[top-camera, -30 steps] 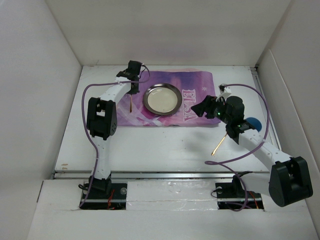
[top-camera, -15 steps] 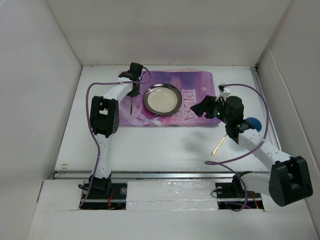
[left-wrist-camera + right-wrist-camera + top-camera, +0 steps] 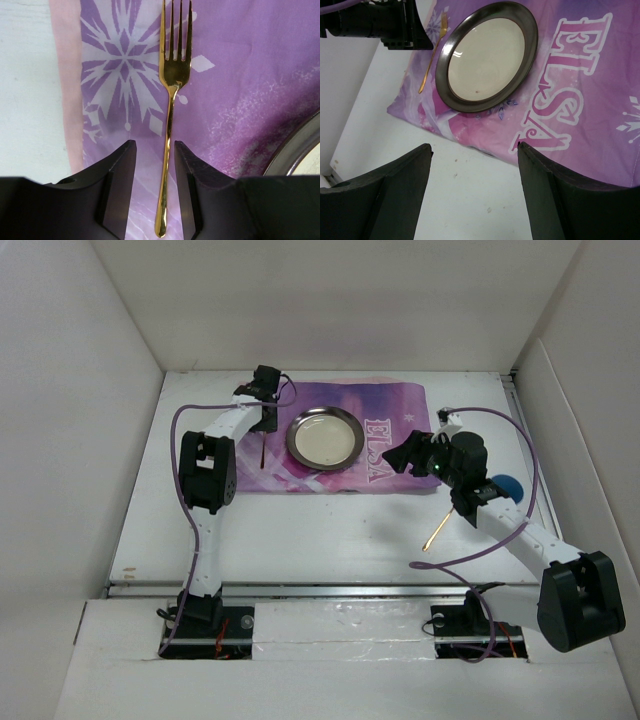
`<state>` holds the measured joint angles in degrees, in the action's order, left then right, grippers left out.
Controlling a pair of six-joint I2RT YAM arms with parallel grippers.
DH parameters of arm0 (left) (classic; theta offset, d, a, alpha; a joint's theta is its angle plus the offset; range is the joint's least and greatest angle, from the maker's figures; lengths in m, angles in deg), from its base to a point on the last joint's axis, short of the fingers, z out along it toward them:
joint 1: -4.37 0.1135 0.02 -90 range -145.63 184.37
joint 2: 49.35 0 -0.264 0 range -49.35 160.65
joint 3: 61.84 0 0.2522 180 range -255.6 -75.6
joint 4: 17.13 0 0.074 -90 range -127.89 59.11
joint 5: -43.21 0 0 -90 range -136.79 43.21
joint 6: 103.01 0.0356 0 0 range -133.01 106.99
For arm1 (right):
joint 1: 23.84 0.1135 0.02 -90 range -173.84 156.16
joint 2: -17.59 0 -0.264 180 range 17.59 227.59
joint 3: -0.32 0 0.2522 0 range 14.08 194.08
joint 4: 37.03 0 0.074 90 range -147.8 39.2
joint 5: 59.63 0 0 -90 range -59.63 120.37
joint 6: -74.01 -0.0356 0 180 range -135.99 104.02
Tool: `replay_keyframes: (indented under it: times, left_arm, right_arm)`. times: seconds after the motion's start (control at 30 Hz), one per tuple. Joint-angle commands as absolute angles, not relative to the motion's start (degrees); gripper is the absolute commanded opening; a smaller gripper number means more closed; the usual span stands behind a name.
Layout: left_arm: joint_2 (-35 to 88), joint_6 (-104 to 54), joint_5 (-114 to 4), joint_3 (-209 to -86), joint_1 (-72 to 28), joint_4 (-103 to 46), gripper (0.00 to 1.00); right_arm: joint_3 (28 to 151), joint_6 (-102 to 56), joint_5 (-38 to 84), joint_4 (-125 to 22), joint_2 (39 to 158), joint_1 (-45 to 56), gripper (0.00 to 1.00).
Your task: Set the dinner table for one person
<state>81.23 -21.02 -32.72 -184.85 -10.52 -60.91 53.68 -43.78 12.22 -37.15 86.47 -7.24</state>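
Dinner table (image 3: 330, 530), fork (image 3: 170, 100) on placemat (image 3: 240, 75), plate (image 3: 297, 147) edge cropped (left wrist view)

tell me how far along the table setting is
Done: plate on the placemat, gold fork lying left of it. In hand: left pincer open astride the fork handle; right pincer open, empty. Left: the second gold utensil on the table by the right arm.

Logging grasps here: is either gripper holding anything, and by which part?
Nothing is held. The left gripper stands open astride the fork handle, clear of it; the right gripper is open and empty.
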Motion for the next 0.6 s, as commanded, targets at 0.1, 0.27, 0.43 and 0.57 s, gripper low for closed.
replay_keyframes:
  times: [0.1,0.27,0.43,0.57]
  left_arm:
    - [71.3,-23.6,-33.7,-185.3,-10.3,-60.5,0.35]
    - [54.4,-27.0,-37.4,-181.9,-11.8,-60.0,0.25]
    - [23.8,-31.2,-50.6,-160.1,-11.8,-50.5,0.00]
    - [4.9,-32.4,-55.5,-140.8,-11.8,-47.8,0.00]
  right_arm:
    - [56.0,-42.3,15.3,-36.9,85.5,-6.7,0.74]
    - [54.6,-42.8,19.0,-36.8,84.3,-6.7,0.52]
    - [50.8,-43.4,25.5,-42.2,80.9,-6.7,0.07]
    - [45.9,-46.2,30.0,-50.1,72.4,-6.2,0.00]
